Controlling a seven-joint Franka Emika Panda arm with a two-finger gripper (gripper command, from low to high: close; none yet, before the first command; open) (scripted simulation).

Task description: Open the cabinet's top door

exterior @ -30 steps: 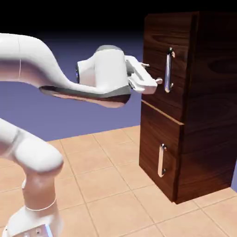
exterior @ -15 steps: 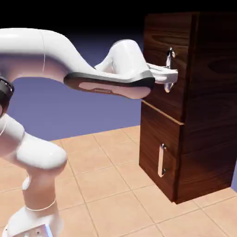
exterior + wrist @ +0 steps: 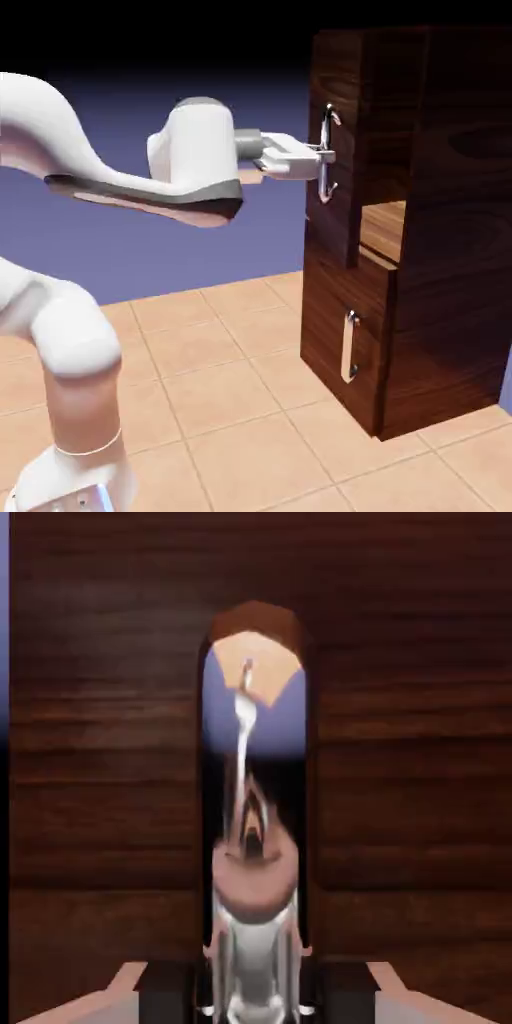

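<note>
The dark wood cabinet (image 3: 450,220) stands at the right of the exterior view. Its top door (image 3: 338,215) is swung partly out, and a lighter inside shelf (image 3: 384,226) shows behind it. My gripper (image 3: 322,155) is shut on the door's long silver handle (image 3: 326,150) at about mid-height. In the hand view the shiny handle (image 3: 250,812) runs up the middle between my fingers, with my gripper (image 3: 254,1004) closed around its middle. The door's wood (image 3: 420,762) fills the rest of that view.
Below the top door is the shorter lower door (image 3: 345,300), closed, with a small silver handle (image 3: 349,346). The cabinet stands on a tan tiled floor (image 3: 230,400). My arm stretches level from the left toward the cabinet.
My gripper closed on the top door's handle and then drew back to the left. The door swung out with it, exposing the inside of the cabinet.
</note>
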